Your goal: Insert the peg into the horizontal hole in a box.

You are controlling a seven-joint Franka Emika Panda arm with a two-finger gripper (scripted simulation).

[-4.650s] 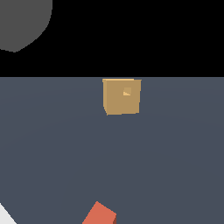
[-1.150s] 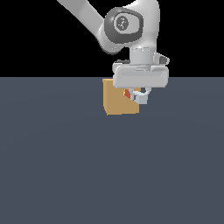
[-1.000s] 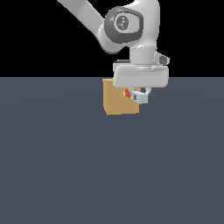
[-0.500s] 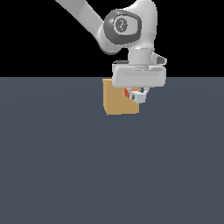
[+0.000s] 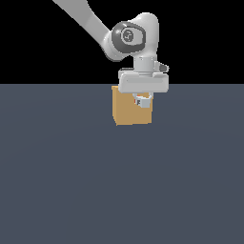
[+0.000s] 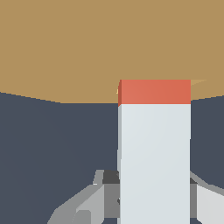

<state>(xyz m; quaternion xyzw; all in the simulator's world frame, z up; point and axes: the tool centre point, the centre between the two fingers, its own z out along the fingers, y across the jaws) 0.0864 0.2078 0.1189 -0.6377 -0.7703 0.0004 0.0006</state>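
The gripper (image 5: 142, 101) is clenched on the peg (image 6: 154, 148), whose red-orange end has gone into the box (image 5: 125, 112) face, at twelve o'clock from the fingers (image 6: 87, 203). The floor (image 5: 119, 190) is grey.

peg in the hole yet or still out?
Partly in. In the wrist view the peg's long pale body shows, with a short red band where it meets the box.

Box (image 5: 129, 113) directly ahead of fingers (image 5: 142, 101), blocks forward travel. Peg (image 6: 154, 144) fills gap to box face. Bare tabletop (image 5: 119, 190) everywhere around, free for passage.
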